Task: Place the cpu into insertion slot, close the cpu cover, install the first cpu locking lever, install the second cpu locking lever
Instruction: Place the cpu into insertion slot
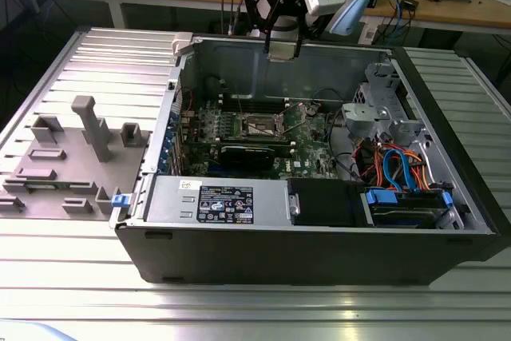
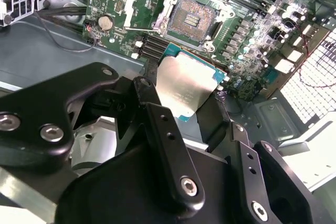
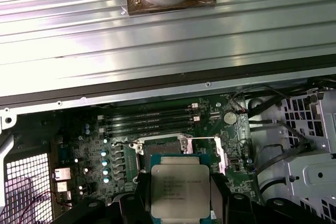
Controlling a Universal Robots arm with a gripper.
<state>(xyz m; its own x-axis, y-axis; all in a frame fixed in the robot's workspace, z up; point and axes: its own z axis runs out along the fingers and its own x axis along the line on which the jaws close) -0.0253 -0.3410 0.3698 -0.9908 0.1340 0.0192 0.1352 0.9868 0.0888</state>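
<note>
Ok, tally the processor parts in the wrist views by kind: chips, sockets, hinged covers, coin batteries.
chip: 1, held in the end effector
socket: 1, empty
cover: 1, swung open
coin battery: 1
Total: 4

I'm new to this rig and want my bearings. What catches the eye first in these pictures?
The flat square silver-topped cpu stands out first, clamped by its edges in the black gripper above the green circuit board. In the second wrist view, the dark square insertion slot lies uncovered and empty. In the exterior view, the open dark computer case sits on a ribbed grey metal table.
</note>
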